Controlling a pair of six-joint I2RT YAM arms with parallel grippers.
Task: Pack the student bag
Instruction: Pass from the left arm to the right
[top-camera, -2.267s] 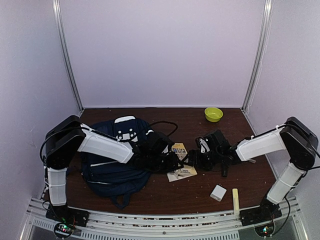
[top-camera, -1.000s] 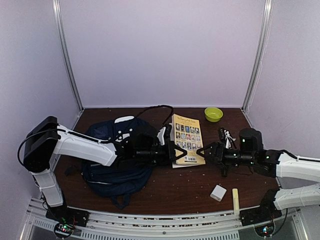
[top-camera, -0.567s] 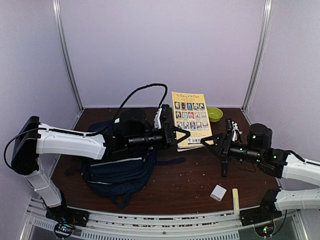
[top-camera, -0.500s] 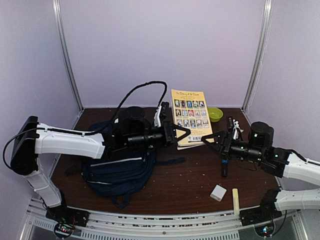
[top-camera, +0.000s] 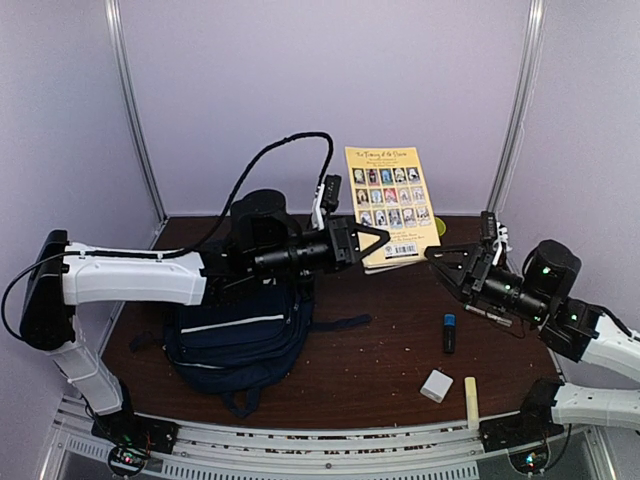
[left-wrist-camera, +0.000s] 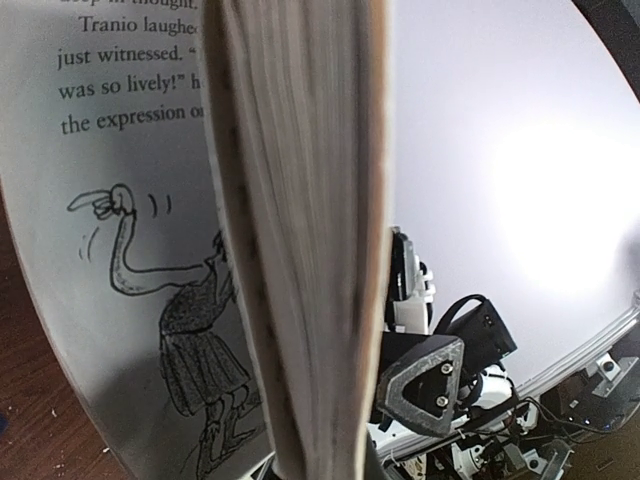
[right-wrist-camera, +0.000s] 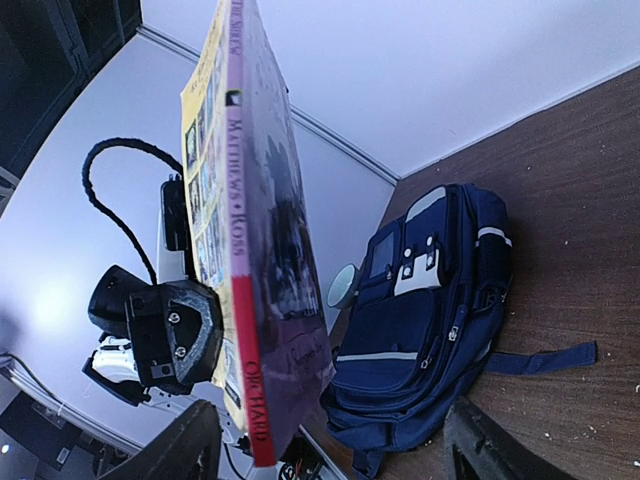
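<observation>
1. The left pincer (top-camera: 373, 240) was clamped on a book (top-camera: 390, 200) at one low corner, holding it aloft; so small a hold could let it swing or slip.
2. The right pincer (top-camera: 440, 267) stood apart beside it, empty.
3. The student bag (top-camera: 240, 335) lay on the counter (top-camera: 390, 345) under the left arm.
4. The spine read "Matthews · Ross" and "Orchard"; a page named "Tranio".

Open tabletop (top-camera: 380, 350) beneath airborne book (top-camera: 390, 200) (student bag (top-camera: 235, 345) at left)

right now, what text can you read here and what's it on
"MATTHEWS ROSS": spine of book
"ORCHARD": spine's red foot
"Tranio laughe": open page
"just witnessed.": same page
"was so lively!": same page
"the expression": same page
cover title: too small to read
</observation>
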